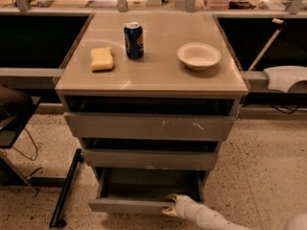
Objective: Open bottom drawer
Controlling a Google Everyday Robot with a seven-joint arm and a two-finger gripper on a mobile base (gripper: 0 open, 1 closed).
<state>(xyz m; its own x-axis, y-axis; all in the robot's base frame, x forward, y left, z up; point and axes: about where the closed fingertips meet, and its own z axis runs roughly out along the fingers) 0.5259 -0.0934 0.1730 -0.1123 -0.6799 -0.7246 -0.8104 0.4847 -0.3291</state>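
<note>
Three drawers: stacked in a grey cabinet (72, 128) under the worktop (158, 78), each front standing out a little from the frame.
Top drawer (148, 126): widest front, with pale scratch marks right of its middle.
Middle drawer (149, 159): plain grey front, with a dark gap above it.
Bottom drawer (129, 205): lowest of the stack, just above the floor (259, 166), pulled out further than the other two so its shallow grey inside shows.
Gripper (170, 204): at the right end of the bottom drawer's front, one finger (172, 196) inside the box and the other low on the outer face, clamped on that front panel.
Arm (206, 217): white, reaching in from the lower right corner, low over the floor.
Can (134, 40): blue, upright, at the back middle of the worktop.
Sponge (102, 59): yellow, lying just left of the can, apart from it.
Bowl (198, 56): white, upright, on the right side of the worktop, well apart from the can.
</note>
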